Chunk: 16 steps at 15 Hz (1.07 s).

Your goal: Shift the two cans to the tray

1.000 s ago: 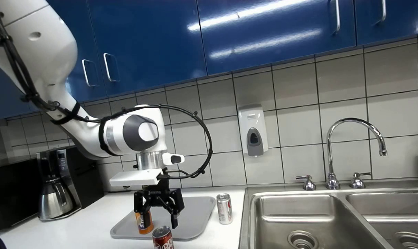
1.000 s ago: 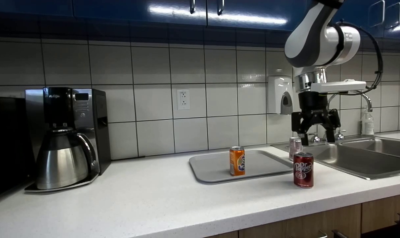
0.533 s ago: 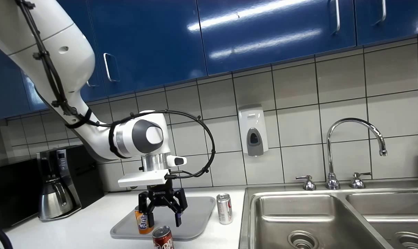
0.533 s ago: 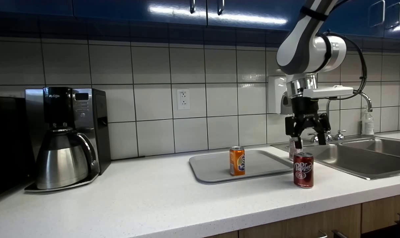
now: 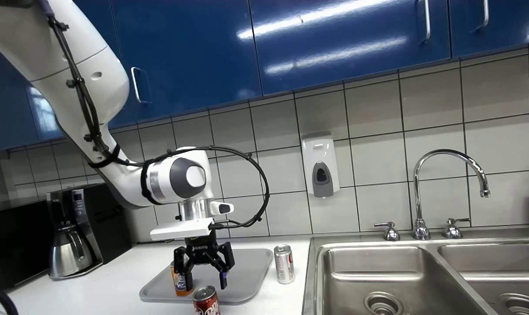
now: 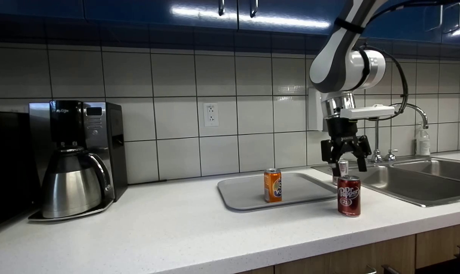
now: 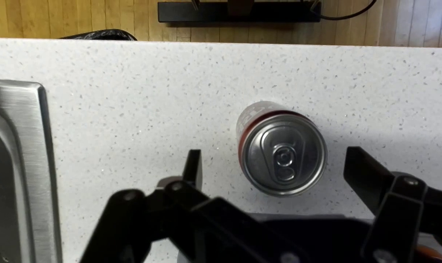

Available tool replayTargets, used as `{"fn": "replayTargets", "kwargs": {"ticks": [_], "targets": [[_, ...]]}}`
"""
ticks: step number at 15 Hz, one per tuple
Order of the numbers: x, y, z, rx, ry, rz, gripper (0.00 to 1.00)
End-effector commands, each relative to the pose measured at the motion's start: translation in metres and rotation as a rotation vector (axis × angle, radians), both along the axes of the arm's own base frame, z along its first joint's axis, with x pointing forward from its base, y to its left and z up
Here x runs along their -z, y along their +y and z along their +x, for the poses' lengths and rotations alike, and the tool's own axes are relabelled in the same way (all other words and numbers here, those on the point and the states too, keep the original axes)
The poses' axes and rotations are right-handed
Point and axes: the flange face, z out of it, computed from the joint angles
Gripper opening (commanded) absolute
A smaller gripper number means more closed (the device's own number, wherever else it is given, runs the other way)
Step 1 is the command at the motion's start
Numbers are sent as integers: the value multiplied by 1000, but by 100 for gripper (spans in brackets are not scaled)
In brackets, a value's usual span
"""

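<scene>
Glossy blue wall cabinets (image 5: 181,57) hang above a long white speckled countertop (image 6: 138,236), and a white jointed robot arm (image 5: 107,92) reaches down over it. A double-basin stainless steel sink (image 5: 347,240) is set into the right part of the counter. Towards the left stands a black and silver coffee maker (image 6: 78,152) with small lettering reading "Mr. Coffee". Left of the sink, near the counter's back edge, lies a flat, pale grey rectangular tray (image 6: 306,186) with a low rim. A black two-fingered gripper (image 5: 206,283), marked "Robotiq", hangs over the counter with its jaws spread wide.

A dark red metal drink can (image 6: 349,196), labelled "Dr Pepper" and "23", stands upright on the counter between the tray and the front edge; in the wrist view its silver top shows between the jaws. A silver-grey metal drink can (image 5: 284,264) stands upright farther from the front edge, between tray and sink, its print too small to read. An orange metal drink can (image 6: 272,185) stands on the tray, showing part of a Fanta logo.

Compared with half a second earlier, the gripper is slightly lower and farther left in the second exterior view. The jaws are just as wide, and tray and cans are unmoved.
</scene>
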Motion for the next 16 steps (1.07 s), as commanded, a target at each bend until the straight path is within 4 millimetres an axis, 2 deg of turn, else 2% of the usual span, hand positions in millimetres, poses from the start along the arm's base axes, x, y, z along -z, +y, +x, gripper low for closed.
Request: {"fn": "replayTargets", "kwargs": {"ticks": [1,8,16], "targets": [[8,5,9,-30,8,-4,100],[29,11,3,-49,40,-12,100],[38,10,-5,-76,27,-21,100]]}}
